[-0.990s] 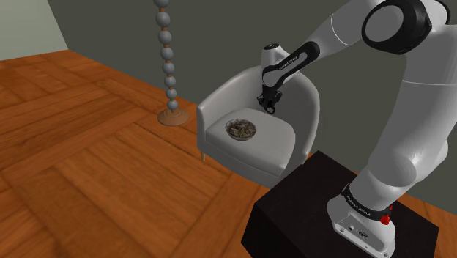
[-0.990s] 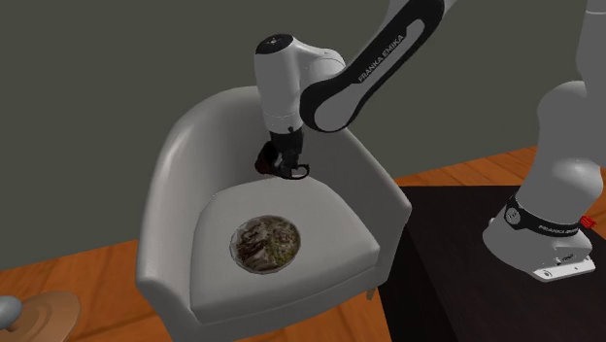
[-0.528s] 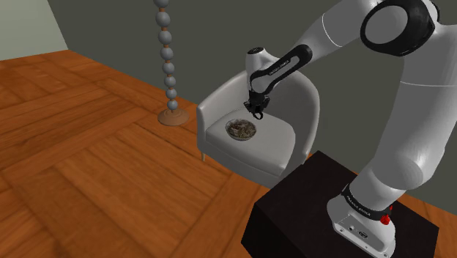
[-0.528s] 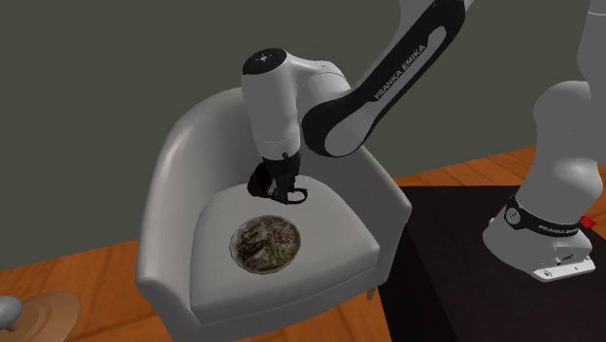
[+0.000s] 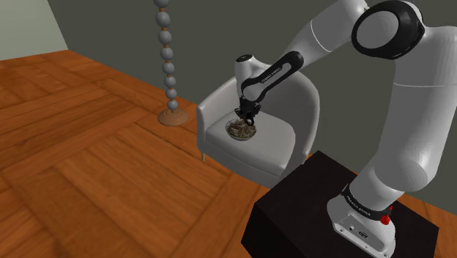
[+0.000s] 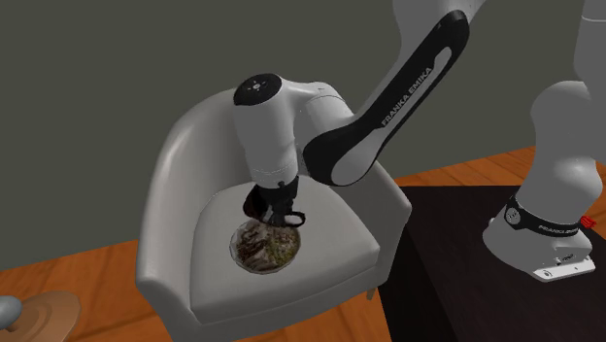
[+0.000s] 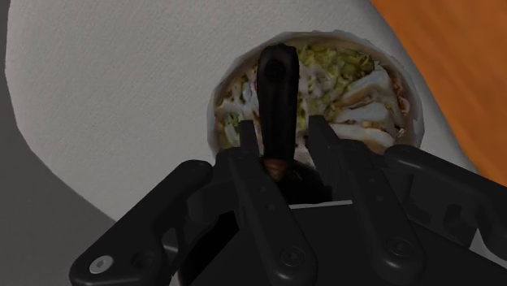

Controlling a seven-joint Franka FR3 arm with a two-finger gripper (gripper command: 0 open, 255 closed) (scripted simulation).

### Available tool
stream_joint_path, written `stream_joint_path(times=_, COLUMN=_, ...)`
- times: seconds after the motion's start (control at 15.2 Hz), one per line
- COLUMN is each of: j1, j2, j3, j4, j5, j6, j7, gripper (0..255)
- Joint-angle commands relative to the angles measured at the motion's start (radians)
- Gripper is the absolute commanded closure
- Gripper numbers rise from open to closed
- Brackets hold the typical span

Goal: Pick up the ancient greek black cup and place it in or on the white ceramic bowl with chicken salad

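Tool status: you have it clamped on the black cup. In the wrist view both black fingers press on the cup's dark body, and a long black part of it sticks out past the fingertips.

Cup position: you're holding it over the bowl, with pale green and white salad behind it. In the second exterior view the cup hangs under the tool, just above the bowl's rim on the side towards the chair back. Cup-to-salad contact: can't tell from these angles.

The bowl sits mid-seat on the white armchair, upright.

In the shoulder view your arm reaches from the dark stand up and left, wrist pointing down, with the tool right over the bowl. A beaded floor lamp stands on the wood floor, near the armchair on the view's left.
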Motion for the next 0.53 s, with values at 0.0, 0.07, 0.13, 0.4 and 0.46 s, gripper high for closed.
stream_joint_path(times=0.0, j1=0.002, j2=0.023, j3=-0.003, j4=0.002, j5=-0.007, j6=0.02, j7=0.01, gripper=255)
stream_joint_path(times=0.07, j1=0.003, j2=0.033, j3=-0.005, j4=0.002, j5=-0.011, j6=0.03, j7=0.015, gripper=255)
stream_joint_path(times=0.13, j1=0.004, j2=0.043, j3=-0.006, j4=0.002, j5=-0.014, j6=0.04, j7=0.019, gripper=255)
stream_joint_path(times=0.4, j1=0.006, j2=0.067, j3=-0.01, j4=0.003, j5=-0.022, j6=0.061, j7=0.028, gripper=255)
stream_joint_path(times=0.46, j1=0.006, j2=0.067, j3=-0.01, j4=0.003, j5=-0.022, j6=0.061, j7=0.028, gripper=255)
